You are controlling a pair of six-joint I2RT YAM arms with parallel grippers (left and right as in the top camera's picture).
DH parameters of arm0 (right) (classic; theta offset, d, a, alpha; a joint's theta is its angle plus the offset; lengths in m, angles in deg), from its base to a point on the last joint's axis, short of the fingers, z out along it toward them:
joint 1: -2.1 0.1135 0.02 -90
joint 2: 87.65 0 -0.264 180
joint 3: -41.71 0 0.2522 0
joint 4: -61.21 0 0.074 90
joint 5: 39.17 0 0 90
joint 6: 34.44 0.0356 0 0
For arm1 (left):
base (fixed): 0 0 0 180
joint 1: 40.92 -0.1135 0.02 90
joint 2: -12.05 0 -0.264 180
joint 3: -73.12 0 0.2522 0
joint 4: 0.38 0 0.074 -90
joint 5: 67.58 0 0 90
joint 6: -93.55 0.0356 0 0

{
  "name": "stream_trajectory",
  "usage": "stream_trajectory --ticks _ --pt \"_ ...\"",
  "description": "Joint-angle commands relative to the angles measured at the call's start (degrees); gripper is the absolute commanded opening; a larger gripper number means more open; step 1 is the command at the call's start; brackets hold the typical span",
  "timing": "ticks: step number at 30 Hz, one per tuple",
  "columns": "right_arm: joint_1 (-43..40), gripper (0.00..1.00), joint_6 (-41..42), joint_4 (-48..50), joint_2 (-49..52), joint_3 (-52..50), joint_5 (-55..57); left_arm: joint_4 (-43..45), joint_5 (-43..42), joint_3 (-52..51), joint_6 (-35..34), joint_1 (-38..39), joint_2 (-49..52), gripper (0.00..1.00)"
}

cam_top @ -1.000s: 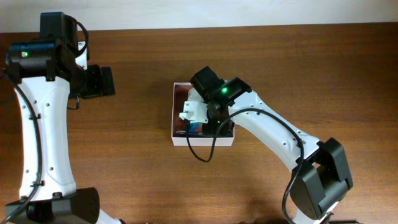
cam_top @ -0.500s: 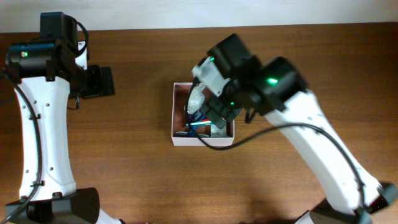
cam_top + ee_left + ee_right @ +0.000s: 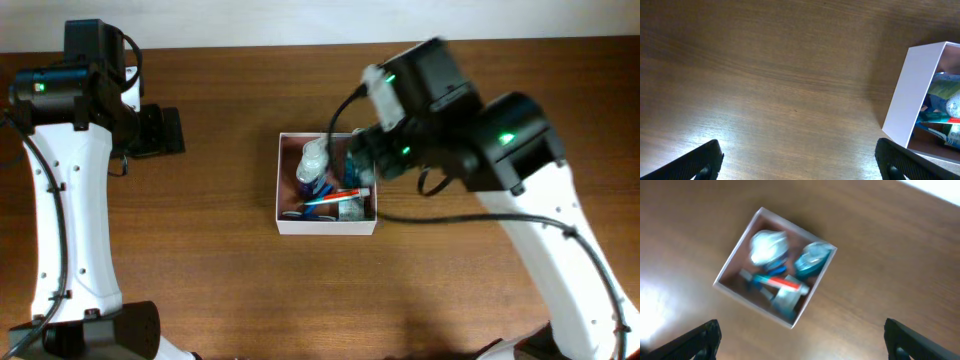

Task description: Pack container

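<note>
- The tabletop (image 3: 220, 290): no loose item shows outside the container in any view.
- The left gripper (image 3: 800, 162): towards the far left corner, fingers apart, empty.
- The right gripper (image 3: 802, 345): above the container (image 3: 327, 228), fingers apart, empty.
- The container: upright at the middle of the tabletop.
- Contents: pale bottle (image 3: 314, 157), teal bottle (image 3: 812, 259) and red-striped tube (image 3: 335, 197) lie inside.
- Status: packing judged essentially complete; no further placement apparent.

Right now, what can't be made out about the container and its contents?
Right wrist view: motion blur smears the items in the container; no labels readable.
Overhead: the right arm covers the container's upper right corner.
Left wrist view: the frame's right edge cuts off most of the container.
</note>
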Motion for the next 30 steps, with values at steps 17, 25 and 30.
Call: stream_trajectory --ticks 17,25,30 --pt "-30.6 0.99 3.21 16.81 -45.79 -27.32 1.31 0.09 -0.42 0.5 -0.52 0.0 -0.94 0.99" --pt "-30.53 0.99 3.48 29.92 -67.91 -63.17 -2.08 0.09 -0.42 0.5 -0.52 0.02 -0.94 1.0" --pt "-30.53 0.99 3.45 38.58 -78.97 -83.21 -4.76 0.09 -0.42 0.5 -0.52 0.02 -0.94 0.99"
